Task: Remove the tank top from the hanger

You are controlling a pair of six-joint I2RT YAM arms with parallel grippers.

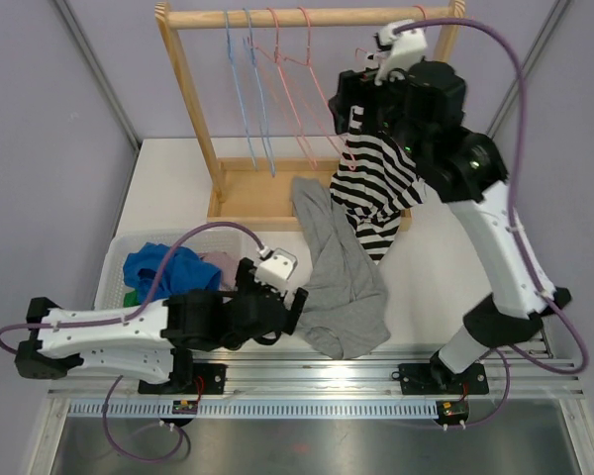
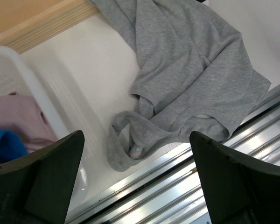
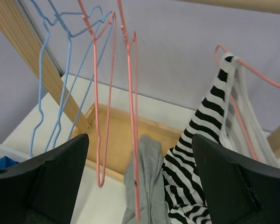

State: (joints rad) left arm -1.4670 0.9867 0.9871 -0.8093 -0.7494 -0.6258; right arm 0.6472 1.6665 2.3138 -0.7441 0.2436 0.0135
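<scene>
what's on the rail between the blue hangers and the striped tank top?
Only empty pink hangers hang there; right wrist view shows it best, top view too.

The white-and-black left arm (image 1: 109,336) stretches low along the table's near edge, its black two-finger left gripper (image 2: 136,140) tilted downward, fingers spread wide and holding nothing. The white-and-black right arm (image 1: 510,252) rises steeply toward the far edge, its black right gripper (image 3: 139,140) held high, fingers likewise wide apart.
</scene>
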